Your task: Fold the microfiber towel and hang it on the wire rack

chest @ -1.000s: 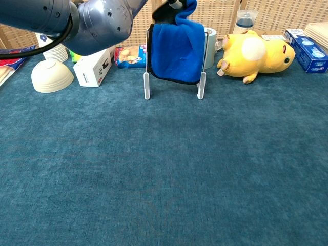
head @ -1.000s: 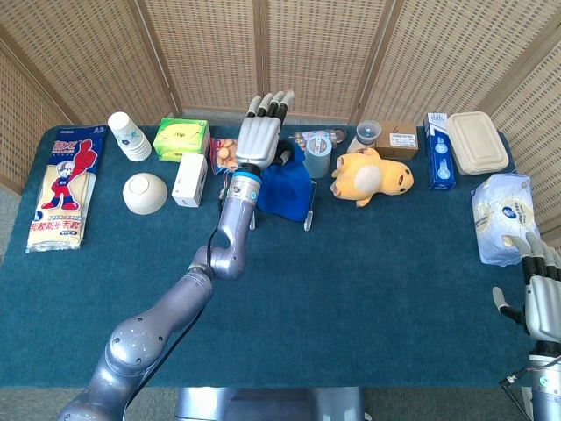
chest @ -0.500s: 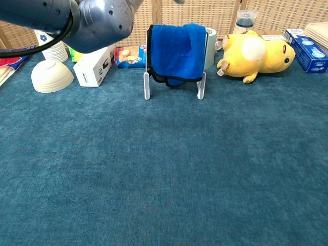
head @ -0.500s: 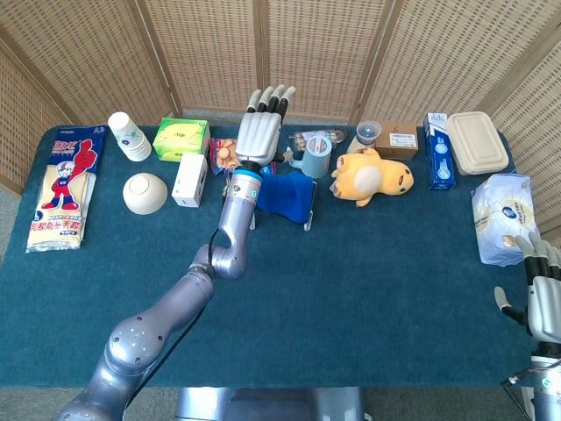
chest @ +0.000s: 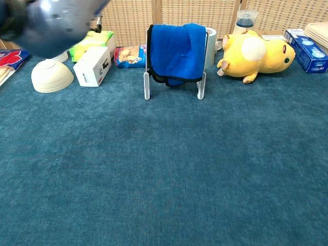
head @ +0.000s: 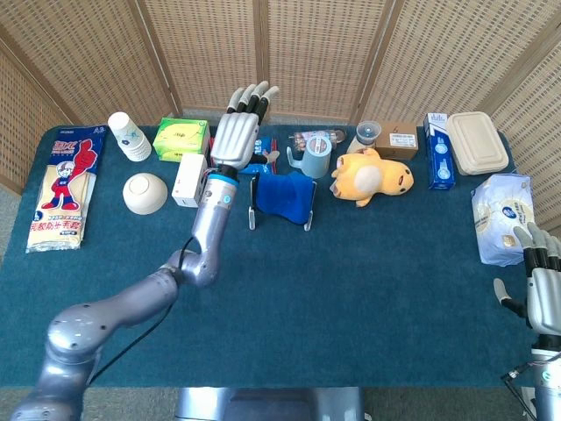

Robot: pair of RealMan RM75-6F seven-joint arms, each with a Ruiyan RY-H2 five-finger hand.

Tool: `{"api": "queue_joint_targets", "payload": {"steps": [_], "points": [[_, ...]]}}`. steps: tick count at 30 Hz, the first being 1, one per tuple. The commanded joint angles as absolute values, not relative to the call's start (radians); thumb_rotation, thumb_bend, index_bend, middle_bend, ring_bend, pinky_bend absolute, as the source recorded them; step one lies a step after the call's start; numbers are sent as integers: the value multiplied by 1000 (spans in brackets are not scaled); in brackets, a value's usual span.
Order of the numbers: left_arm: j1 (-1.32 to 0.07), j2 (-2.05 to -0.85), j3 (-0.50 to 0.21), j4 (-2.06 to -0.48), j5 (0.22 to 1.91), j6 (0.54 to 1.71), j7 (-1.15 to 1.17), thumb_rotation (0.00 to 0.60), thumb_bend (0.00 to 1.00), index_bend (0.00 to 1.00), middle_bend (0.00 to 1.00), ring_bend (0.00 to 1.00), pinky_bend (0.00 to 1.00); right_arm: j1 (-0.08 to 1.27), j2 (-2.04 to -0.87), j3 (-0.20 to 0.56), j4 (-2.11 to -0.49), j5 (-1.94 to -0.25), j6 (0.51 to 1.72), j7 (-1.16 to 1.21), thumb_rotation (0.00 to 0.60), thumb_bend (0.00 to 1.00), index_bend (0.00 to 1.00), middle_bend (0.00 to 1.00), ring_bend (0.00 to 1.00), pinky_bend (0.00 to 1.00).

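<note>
The blue microfiber towel (head: 282, 193) (chest: 176, 52) hangs folded over the top of the white wire rack (head: 252, 217) (chest: 146, 86), which stands at the middle back of the table. My left hand (head: 237, 133) is raised above and to the left of the rack, fingers straight and apart, holding nothing and clear of the towel. In the chest view only a blurred part of the left arm (chest: 51, 20) shows at the top left. My right hand (head: 543, 289) hovers at the table's right front edge, fingers extended upward and empty.
Left of the rack are a white box (head: 189, 179), a cream bowl (head: 145, 193), a green box (head: 181, 138), stacked paper cups (head: 128, 135) and a snack bag (head: 63, 186). To the right lie a yellow plush toy (head: 371, 178), a grey cup (head: 316, 156) and a tissue pack (head: 501, 217).
My left hand let go of the towel and moved up and to the left, away from the rack. The towel dropped from the hand and settled over the rack's top bar.
</note>
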State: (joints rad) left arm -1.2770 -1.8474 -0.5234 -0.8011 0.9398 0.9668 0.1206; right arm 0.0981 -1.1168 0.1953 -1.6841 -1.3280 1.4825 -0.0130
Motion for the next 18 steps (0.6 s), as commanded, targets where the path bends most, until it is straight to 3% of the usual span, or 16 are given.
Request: {"api": "queue_joint_targets", "payload": {"steps": [1,8,14,18], "points": [[-1111,-1681,-461,-1099,967,1056,172,600,201,116,0,0,0,103,-1117,197,-1686,-1329,1479,-18,600,306,40,15,0,0],[-921,-1482,-385,-1452,986,1155,208,600,201,120,4,0,0,123,-1114,200,-1699,-1336,1461,-39,600,306,39,14,0,0],[-793,-1370,-329,-1608,1022,1226,178,600,201,149,11,0,0,135,-1112,201,-1709,-1340,1453,-54,600,308,37,14,0,0],[-666,-1268,-255,-1722,1073,1281,116,600,201,158,13,0,0,147,-1114,201,-1722,-1347,1448,-77,600,311,32,11,0,0]]}}
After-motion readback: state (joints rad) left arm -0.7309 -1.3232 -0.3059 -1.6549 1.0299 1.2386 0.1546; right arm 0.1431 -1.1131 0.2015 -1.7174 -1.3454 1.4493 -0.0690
